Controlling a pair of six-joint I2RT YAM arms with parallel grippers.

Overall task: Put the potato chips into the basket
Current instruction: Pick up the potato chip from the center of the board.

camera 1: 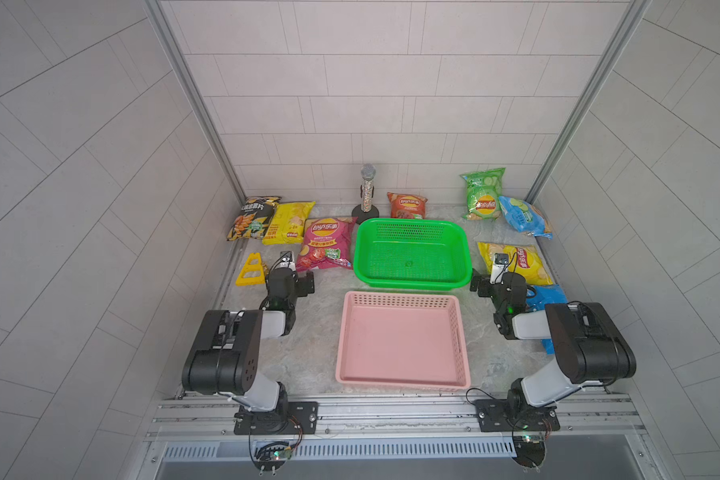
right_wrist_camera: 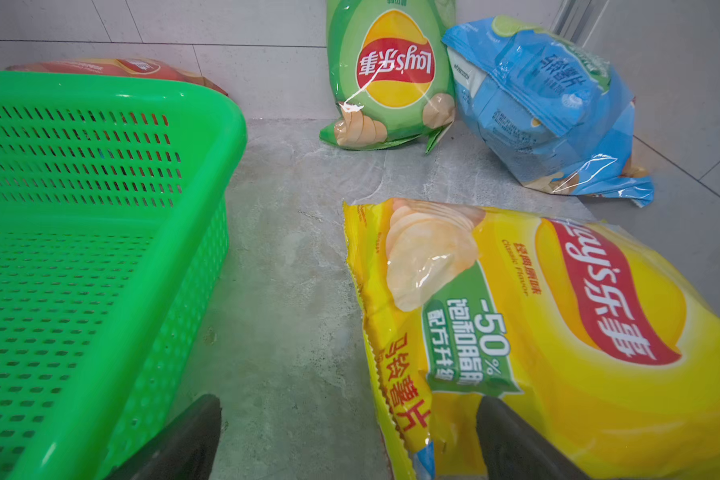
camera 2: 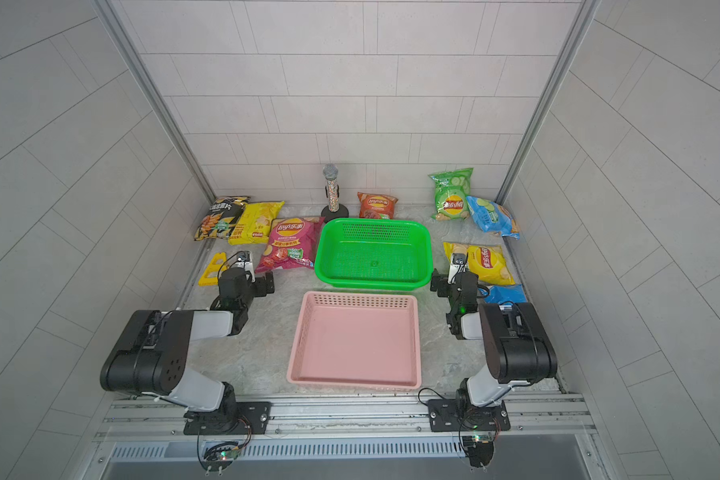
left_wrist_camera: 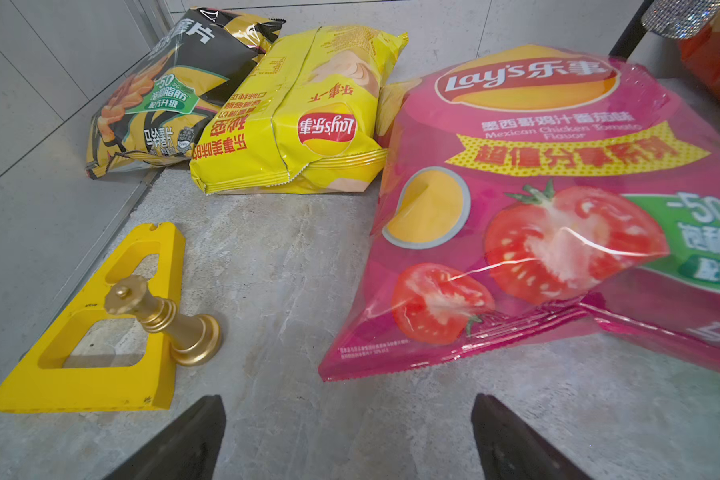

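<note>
both spread, both empty. my left claw (left_wrist_camera: 348, 399) faces the glossy magenta puffed chip bag (left_wrist_camera: 537, 208), just beside the green perforated plastic basket (camera 1: 410, 222). my right claw (right_wrist_camera: 348, 399) hangs over the glossy yellow chip bag (right_wrist_camera: 558, 332), at its edge. best pinch a crimped seam gently, not the slippery air-filled belly.

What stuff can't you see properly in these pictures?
- Blue packet: in both top views the right arm covers most of it; what it is, I cannot tell.
- Red-orange bag: the rim of the green basket hides its lower edge in both top views.
- Microphone: only a sparkly bit shows in the left wrist view, cut off by the edge.
</note>
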